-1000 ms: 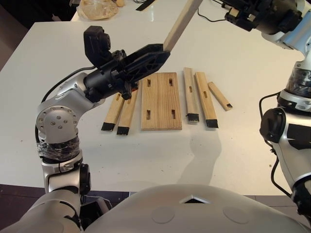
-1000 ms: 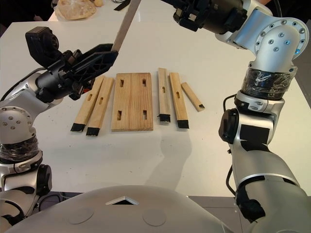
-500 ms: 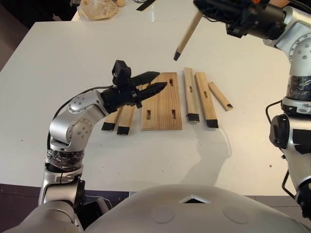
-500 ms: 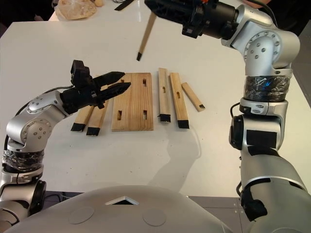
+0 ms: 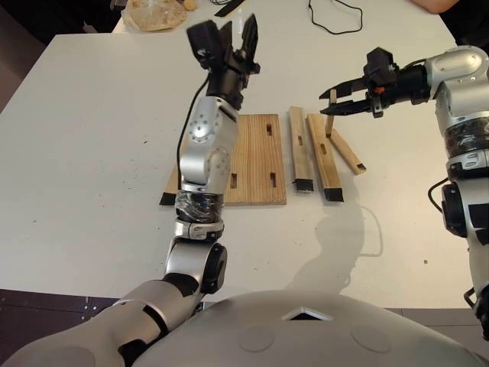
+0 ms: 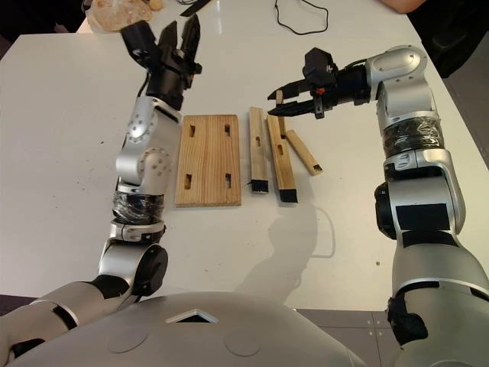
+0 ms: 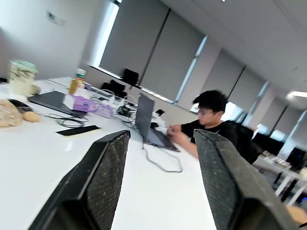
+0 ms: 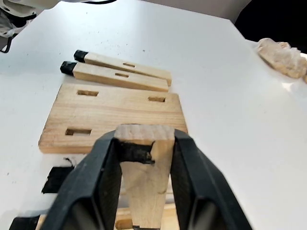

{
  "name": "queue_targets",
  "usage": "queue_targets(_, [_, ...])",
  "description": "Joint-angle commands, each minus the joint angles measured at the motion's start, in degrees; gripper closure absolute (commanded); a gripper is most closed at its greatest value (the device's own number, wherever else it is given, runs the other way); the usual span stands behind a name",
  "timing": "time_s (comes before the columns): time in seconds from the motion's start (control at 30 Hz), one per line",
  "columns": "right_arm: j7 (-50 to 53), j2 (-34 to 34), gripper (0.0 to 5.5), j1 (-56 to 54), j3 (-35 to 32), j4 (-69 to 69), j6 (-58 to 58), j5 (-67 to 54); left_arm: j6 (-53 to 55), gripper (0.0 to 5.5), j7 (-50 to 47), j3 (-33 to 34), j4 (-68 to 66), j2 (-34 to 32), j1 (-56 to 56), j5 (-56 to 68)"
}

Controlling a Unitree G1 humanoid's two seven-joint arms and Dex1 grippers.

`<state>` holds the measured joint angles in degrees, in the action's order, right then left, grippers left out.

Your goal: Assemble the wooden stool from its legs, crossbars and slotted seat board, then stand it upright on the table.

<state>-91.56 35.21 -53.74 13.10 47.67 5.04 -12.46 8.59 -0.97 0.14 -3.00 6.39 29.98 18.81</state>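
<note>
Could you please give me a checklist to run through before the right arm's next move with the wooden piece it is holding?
1. Grip: the right gripper is shut on the wooden piece: ok.
2. Free arm: the left gripper is open and raised away from the parts: ok.
3. Target: the seat board lies flat, its four slots uncovered: ok.
4. Alignment: wooden piece over a slot: not ok; it hangs over the legs right of the board.
5. Clearance: lower end of the piece free of those legs: cannot tell.
</note>
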Motion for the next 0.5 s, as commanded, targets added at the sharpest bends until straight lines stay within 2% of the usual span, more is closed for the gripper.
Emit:
queue_targets(0.03, [-0.91,-1.36,4.2,-1.61,1.46,4.77,3.39,-0.03,-2.5,3.01,3.26,-2.98,-3.16,-0.77,-0.25,-4.14])
queue_targets(0.23, [-0.92,-1.77,4.2,0.4,1.94,4.79,3.99,-2.36,-4.38,3.01,3.28,-4.93,-2.99,-0.99,-0.72,-8.9])
queue_targets(0.5, [-0.91,-1.27,4.2,3.93,1.76,5.41,3.52,-3.61,-3.74,3.01,4.35,-4.03,-2.86,-0.53,-0.99,-8.87])
